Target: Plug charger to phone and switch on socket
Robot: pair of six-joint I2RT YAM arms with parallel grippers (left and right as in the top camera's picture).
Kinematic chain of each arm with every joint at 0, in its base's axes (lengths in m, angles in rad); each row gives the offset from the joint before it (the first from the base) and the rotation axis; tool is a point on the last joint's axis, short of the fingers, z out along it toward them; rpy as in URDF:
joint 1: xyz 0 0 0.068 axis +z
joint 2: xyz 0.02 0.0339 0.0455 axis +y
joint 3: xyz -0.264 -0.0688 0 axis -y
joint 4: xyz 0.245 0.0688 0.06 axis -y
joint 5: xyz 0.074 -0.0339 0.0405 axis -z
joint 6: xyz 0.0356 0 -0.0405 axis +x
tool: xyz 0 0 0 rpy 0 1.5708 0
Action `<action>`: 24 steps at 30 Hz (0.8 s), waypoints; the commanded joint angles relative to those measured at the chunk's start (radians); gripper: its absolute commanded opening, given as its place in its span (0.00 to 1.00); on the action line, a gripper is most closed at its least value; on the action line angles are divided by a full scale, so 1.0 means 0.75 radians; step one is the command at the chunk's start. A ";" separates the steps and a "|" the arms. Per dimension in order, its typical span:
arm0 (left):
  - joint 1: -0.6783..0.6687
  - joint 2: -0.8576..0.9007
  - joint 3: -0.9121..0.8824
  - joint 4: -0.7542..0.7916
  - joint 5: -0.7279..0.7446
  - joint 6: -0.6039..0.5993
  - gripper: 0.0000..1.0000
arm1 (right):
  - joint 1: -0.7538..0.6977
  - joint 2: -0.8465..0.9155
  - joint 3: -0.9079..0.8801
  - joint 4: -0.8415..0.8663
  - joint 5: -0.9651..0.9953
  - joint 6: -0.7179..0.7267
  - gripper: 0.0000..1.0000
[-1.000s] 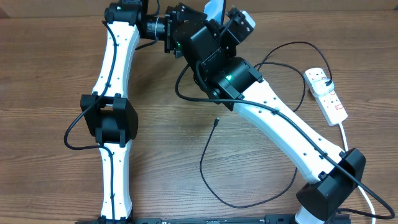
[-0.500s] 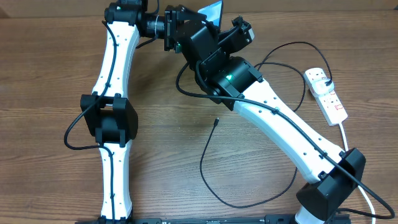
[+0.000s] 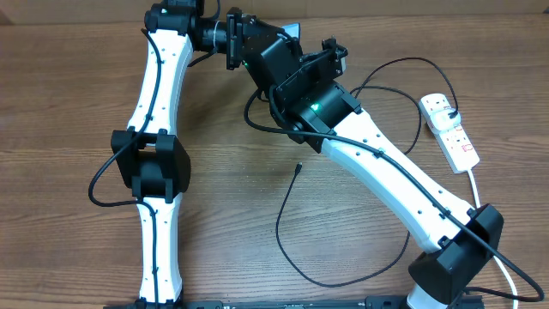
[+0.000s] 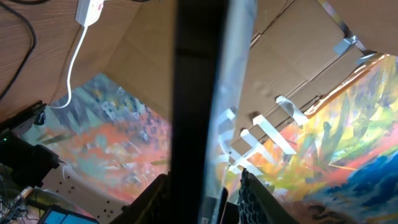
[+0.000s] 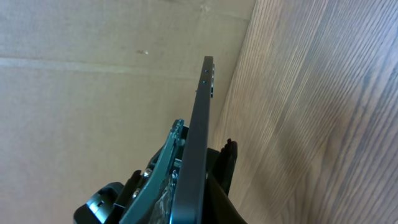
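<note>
**Tabletop** (image 3: 69,103): wood grain, carrying the whole setup.

**Arms:** your left arm (image 3: 159,94) is reaching from 7 o'clock up to 12. Your right arm (image 3: 395,180) is crossing from 5 o'clock to the same spot. Both wrists are meeting at 12 o'clock, which reads as a hand-over or a re-grip.

**Socket** (image 3: 452,129): lying at 3 o'clock, well apart from both grippers. Its white cord (image 3: 474,184) is trailing toward 5 o'clock. Nothing is near the switches, so I judge that step not yet started.

**Phone** (image 5: 202,93): you are holding it off the tabletop at 12 o'clock, and both wrist views are showing it edge-on.
- The right gripper (image 5: 202,134) jaws are pinching it across its flat faces.
- The left gripper (image 4: 202,186) jaws are standing one on each side of it. That view is blurred, so I cannot tell whether they are pressing on it or leaving a gap.

My guess is that the raised, two-sided hold is for turning the port end toward the cable.

**Charger** (image 3: 287,197): lying slack, looping from the centre toward 5 o'clock.

**Connector tip** (image 3: 298,168): resting free near the centre, well apart from the phone. Plugging in is not yet begun.
</note>
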 commanded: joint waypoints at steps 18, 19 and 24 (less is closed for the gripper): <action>-0.002 -0.011 0.034 0.000 0.030 -0.009 0.22 | 0.005 -0.009 0.033 0.025 -0.039 0.079 0.15; -0.002 -0.011 0.034 0.001 0.030 -0.009 0.22 | 0.005 -0.009 0.033 0.025 -0.039 0.079 0.14; -0.003 -0.011 0.034 0.000 0.030 -0.009 0.17 | 0.005 -0.009 0.033 0.026 -0.051 0.079 0.14</action>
